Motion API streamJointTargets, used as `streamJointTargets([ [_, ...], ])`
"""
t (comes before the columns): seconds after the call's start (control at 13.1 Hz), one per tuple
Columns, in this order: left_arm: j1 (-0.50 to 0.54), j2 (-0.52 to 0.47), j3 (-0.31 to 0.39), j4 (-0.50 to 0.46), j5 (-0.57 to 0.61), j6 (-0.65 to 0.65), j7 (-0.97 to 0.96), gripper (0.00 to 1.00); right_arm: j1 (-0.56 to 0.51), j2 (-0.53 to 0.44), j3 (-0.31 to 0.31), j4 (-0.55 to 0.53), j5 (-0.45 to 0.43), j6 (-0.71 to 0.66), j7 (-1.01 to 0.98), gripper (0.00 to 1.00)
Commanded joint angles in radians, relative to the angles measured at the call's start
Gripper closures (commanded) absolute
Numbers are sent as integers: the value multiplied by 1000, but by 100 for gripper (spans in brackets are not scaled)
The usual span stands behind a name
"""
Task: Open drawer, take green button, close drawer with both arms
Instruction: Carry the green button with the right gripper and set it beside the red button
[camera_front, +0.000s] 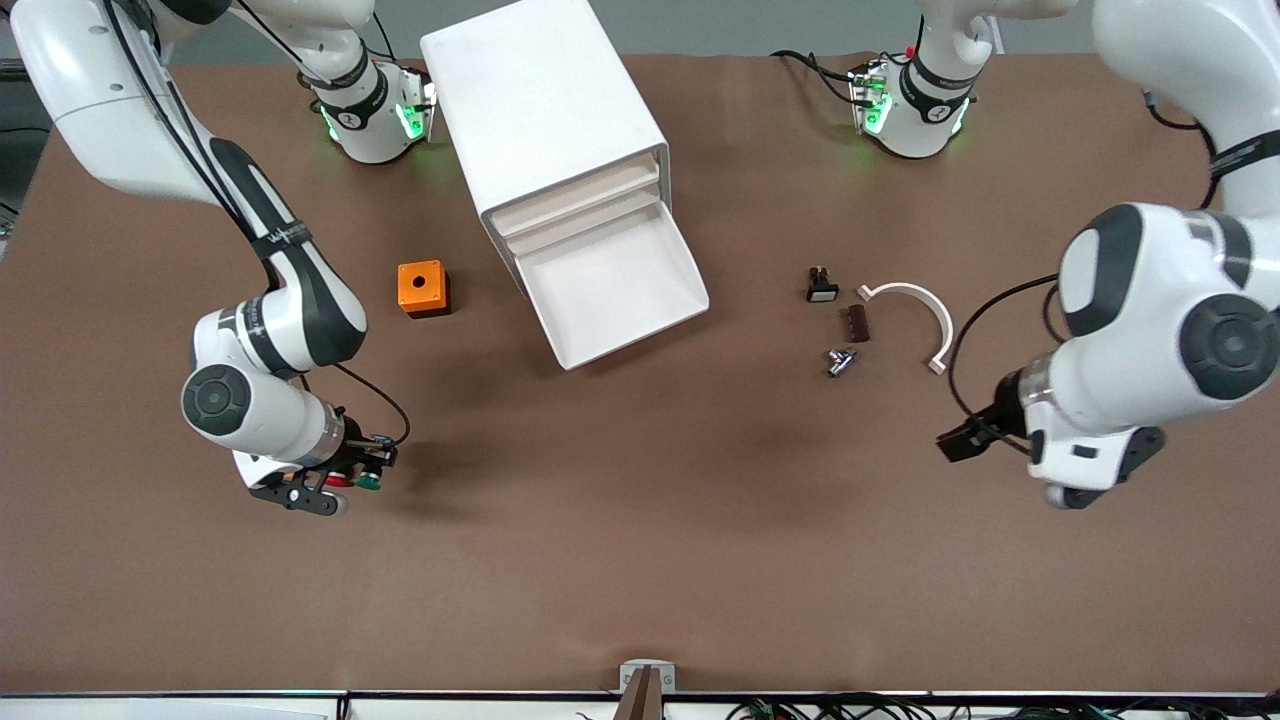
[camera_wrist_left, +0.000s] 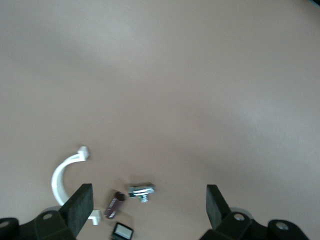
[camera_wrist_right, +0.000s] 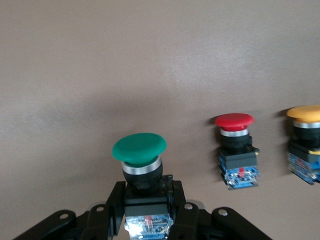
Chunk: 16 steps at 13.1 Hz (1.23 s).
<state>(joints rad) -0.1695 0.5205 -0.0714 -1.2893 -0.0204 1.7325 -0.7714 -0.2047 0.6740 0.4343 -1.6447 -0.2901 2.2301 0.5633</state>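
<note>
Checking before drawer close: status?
Right gripper shut on green button. Left gripper open, over bare table. Drawer open, looks empty. Nothing in front of it.

Right gripper (camera_front: 352, 482): low over the bench toward the right arm's end, elbow bent, wrist turned down; jaws clamped on the green button (camera_wrist_right: 139, 148). Left gripper (camera_front: 962, 438): raised over the bench toward the left arm's end, forearm folded inward, jaws spread wide, holding nothing; arm moving.

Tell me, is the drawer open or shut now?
Open. The drawer sticks far out of the cabinet, and its tray shows empty. The other drawers are in.
</note>
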Motion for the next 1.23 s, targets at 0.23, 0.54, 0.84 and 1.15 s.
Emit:
streamJointTargets([
  [0.23, -115, 76, -24, -31, -9, 163, -11, 1, -18, 68, -5, -23, -41, 86, 0, 93],
  [0.54, -224, 163, -31, -31, -13, 266, -126, 1, -18, 85, -9, -26, -34, 97, 15, 33],
  [0.84, -343, 232, -33, -31, -36, 317, -291, 1, -54, 55, -2, 3, -32, 91, -3, 0],
  [1.15, -447, 285, -34, -33, -64, 332, -355, 1, -90, -42, -6, 5, -31, 89, -176, 0],
])
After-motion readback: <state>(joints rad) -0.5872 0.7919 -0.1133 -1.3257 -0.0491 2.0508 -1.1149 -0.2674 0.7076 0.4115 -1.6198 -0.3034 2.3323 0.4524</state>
